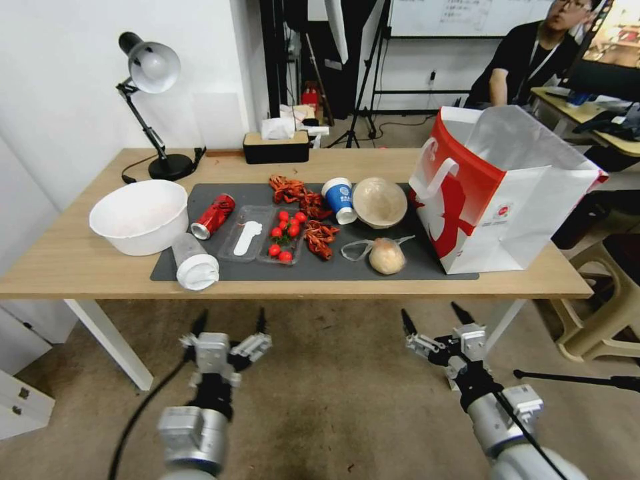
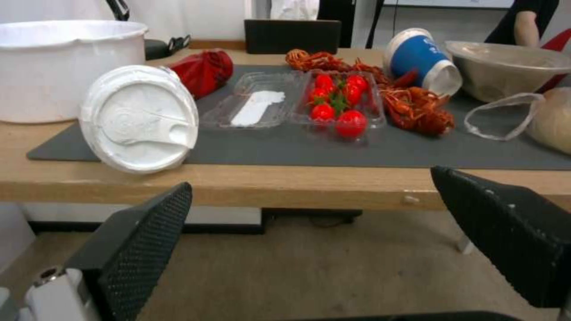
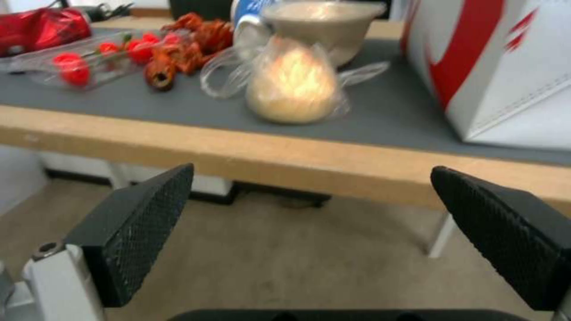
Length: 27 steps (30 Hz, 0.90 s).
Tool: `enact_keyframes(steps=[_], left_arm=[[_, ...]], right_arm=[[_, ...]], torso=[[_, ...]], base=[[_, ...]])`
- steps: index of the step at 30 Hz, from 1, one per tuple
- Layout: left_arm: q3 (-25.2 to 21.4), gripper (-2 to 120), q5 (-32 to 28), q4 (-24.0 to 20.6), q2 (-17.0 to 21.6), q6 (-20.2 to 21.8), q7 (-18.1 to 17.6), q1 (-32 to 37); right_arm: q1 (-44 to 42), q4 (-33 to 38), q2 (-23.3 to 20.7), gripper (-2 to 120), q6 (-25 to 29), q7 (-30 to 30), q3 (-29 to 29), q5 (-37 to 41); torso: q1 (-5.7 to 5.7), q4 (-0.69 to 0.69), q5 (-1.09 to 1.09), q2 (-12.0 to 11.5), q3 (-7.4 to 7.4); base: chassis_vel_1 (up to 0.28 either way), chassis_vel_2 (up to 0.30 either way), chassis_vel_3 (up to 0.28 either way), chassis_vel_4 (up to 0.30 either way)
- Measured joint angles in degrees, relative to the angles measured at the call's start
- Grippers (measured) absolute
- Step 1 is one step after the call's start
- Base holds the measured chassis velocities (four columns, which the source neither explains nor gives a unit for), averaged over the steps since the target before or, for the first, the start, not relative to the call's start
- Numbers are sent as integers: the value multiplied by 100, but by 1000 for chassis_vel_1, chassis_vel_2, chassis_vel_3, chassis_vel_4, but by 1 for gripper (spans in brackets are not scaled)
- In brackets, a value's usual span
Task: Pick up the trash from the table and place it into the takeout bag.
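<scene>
Waiting before the front edge of the table (image 1: 80, 267), we have both arms at about table-top height and nothing in hand yet: the left gripper (image 1: 229, 325) has its fingers spread wide and empty, and so does the right gripper (image 1: 433, 319). Taking the dark grey mat (image 1: 333, 270) as our landmark and reading left to right, the clear cup with white lid (image 1: 194, 262) lies on its side at the mat's front-left corner, lid toward us, with the white bowl (image 1: 139, 215) just off the mat's left end. The red drink can (image 1: 213, 215) lies tipped behind the cup, then the open clear tray of cherry tomatoes (image 1: 285, 233), the crayfish shells (image 1: 313, 220), the blue-white paper cup (image 1: 340, 200) and beige bowl (image 1: 379, 202) near the mat's back. The clear bag with tan lump (image 1: 385, 256) sits near the mat's front edge. The takeout bag (image 1: 500, 193) stands open on the mat's right end. We judge the first pick unstarted; the right gripper faces the lump bag, so we would move forward over the table edge first, then close on the lump itself, not the loose film.
</scene>
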Motion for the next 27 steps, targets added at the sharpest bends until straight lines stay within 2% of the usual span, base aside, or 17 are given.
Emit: enact_keyframes(steps=[2, 7, 10, 20, 27], left_arm=[[11, 100, 5, -2, -9, 10, -11, 6], [-19, 100, -23, 40, -10, -142, -19, -30], [-112, 100, -89, 130, -6, -389, -21, -90], [-171, 100, -120, 157, 0, -418, -15, -126], [-365, 100, -213, 243, 2, -416, 62, -249]], right_arm=[[199, -134, -213, 100, -45, -251, 101, 367], [242, -158, -243, 100, 4, -322, 118, 463], [220, -138, -195, 100, 50, -323, 111, 464], [209, -63, -170, 100, 274, -243, 119, 417], [743, -157, -378, 100, 393, -50, 21, 483]], torso=[[0, 5, 0, 0, 0], [1, 3, 1, 0, 0], [1, 3, -1, 0, 0], [0, 2, -1, 0, 0], [1, 5, 0, 0, 0]], base=[[0, 0, 0, 0], [0, 0, 0, 0], [0, 0, 0, 0], [0, 0, 0, 0], [0, 0, 0, 0]])
